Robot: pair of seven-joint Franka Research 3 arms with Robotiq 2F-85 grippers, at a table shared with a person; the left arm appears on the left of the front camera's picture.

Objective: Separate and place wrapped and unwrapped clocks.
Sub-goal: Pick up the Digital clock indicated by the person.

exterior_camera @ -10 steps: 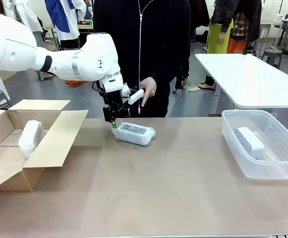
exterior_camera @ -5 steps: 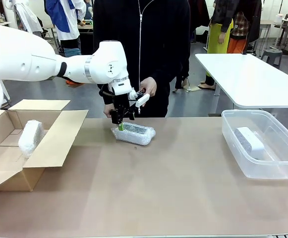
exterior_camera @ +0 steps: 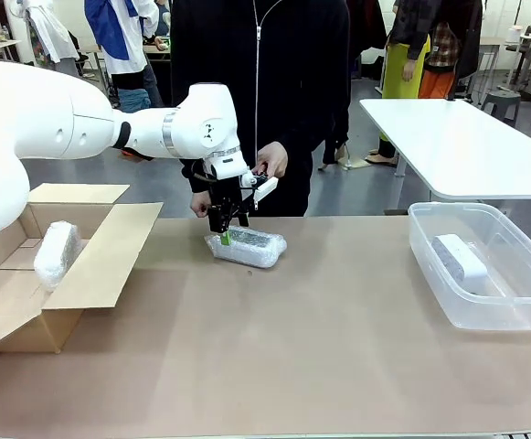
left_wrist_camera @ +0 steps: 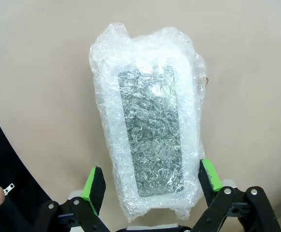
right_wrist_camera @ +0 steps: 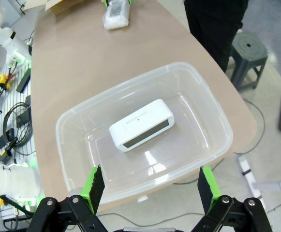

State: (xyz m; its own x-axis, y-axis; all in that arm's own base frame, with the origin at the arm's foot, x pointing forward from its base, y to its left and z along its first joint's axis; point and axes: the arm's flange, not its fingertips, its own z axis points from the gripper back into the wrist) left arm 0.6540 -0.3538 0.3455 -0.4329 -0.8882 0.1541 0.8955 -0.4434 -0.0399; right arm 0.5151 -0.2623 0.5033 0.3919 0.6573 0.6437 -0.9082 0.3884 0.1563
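Front view: left gripper [exterior_camera: 224, 234] wide open, empty, poised at left end of bubble-wrapped brick-shaped clock [exterior_camera: 248, 246] on tan table [exterior_camera: 338, 347]; another wrapped clock [exterior_camera: 56, 253] inside cardboard box [exterior_camera: 100, 261].

Left wrist view: green pads [left_wrist_camera: 93, 182] straddling crinkly translucent wrap; likely slip on loose film.

Right wrist view: right gripper [right_wrist_camera: 150, 186] open, empty, above smooth bare white clock [right_wrist_camera: 141, 124] in clear plastic bin [right_wrist_camera: 82, 125].
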